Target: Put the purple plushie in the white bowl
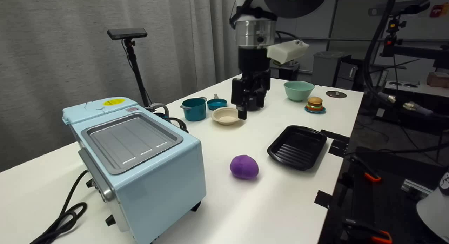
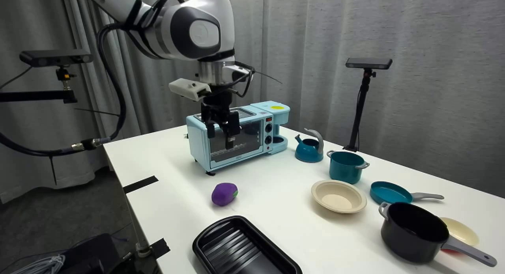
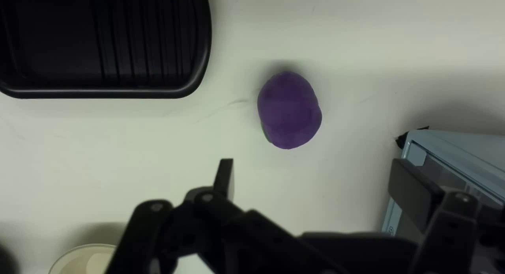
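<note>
The purple plushie (image 1: 244, 166) lies on the white table in front of the toaster oven; it also shows in an exterior view (image 2: 224, 194) and in the wrist view (image 3: 290, 110). The cream-white bowl (image 1: 225, 116) stands farther along the table and looks empty; it shows whole in an exterior view (image 2: 338, 196), and partly at the lower left of the wrist view (image 3: 85, 261). My gripper (image 3: 313, 179) is open and empty, above the table. In the wrist view the plushie lies beyond the fingertips, apart from them. The gripper shows in both exterior views (image 1: 250, 105) (image 2: 221, 136).
A light blue toaster oven (image 2: 236, 146) stands beside the plushie. A black baking pan (image 1: 297, 149) lies on its other side. A teal pot (image 2: 346, 167), teal pan (image 2: 390, 192), kettle (image 2: 309, 151) and dark saucepan (image 2: 412, 234) stand near the bowl. A green bowl (image 1: 298, 92) stands farther off.
</note>
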Robot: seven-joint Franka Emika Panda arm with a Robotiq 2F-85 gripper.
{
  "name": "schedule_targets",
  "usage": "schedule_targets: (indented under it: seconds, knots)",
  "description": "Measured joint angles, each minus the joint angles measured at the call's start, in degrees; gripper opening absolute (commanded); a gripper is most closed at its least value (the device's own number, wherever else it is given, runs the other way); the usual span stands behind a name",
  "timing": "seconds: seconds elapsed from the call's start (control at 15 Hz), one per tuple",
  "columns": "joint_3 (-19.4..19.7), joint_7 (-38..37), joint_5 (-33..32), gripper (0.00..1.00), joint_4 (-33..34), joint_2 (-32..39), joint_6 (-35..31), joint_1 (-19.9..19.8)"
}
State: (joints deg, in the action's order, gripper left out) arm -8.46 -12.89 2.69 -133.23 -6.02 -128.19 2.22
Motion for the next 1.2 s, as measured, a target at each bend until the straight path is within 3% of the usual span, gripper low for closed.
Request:
schedule_targets:
  seconds: [0.4,0.73,1.2]
  knots:
    - [0.08,-0.47,-0.13,1.0,2.2,8.46,-0.56,0.6]
    - [-0.02,-4.73,-0.82,1.0,2.21,15.3,-3.29,4.3]
    - [1.81,-10.77,-7.96,1.0,3.3,21.47,-9.16,6.91]
